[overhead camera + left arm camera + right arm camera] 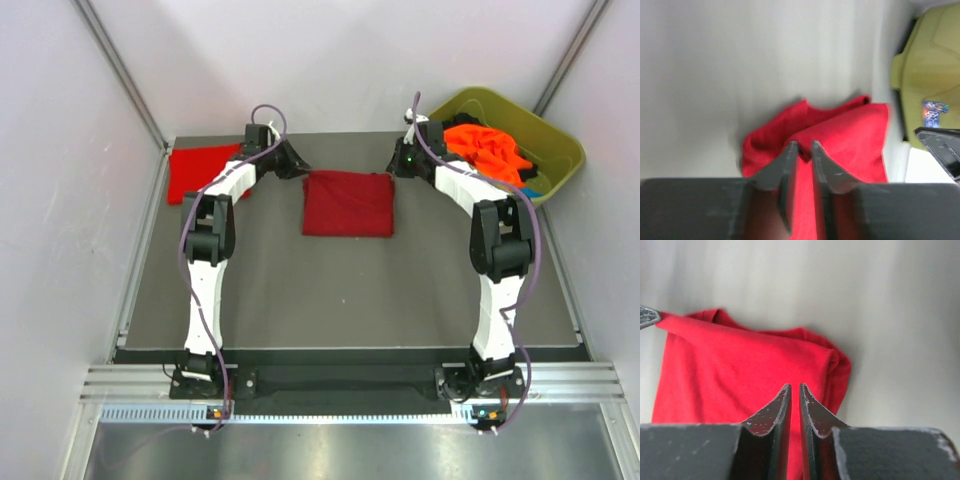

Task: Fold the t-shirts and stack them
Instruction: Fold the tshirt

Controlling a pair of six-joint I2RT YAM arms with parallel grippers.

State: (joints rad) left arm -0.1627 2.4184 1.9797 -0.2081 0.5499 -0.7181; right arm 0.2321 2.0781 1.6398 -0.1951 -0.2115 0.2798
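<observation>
Found the dark crimson t-shirt [347, 203] folded into a flat rectangle near the middle of the surface [350, 290], toward its far half. Saw the left end effector [296, 166] low at the shirt's far left corner and the right end effector [399, 162] at the far right corner, each just beside the cloth edge.

In the left wrist view, made out the fingers [785, 175] parted by a slim gap, tips over a rumpled corner of the red cloth, no fabric clamped between them: released, holding nothing. Read the same in the right wrist view: fingers [772, 420] a narrow slit apart above the folded edge, gripping nothing visible.

Noted a brighter red t-shirt [200, 172] folded at the far left of the surface, well apart from the crimson one, its right part hidden under the left arm [215, 215]. Noted an olive-green tub [562, 150] beyond the far right corner, holding orange t-shirts [488, 148] in a loose heap and something small and blue [535, 186], too small to identify. Saw the right arm [470, 190] crossing in front of the tub's near left rim. Caught the tub again, blurred, at the right edge of the left wrist view.
</observation>
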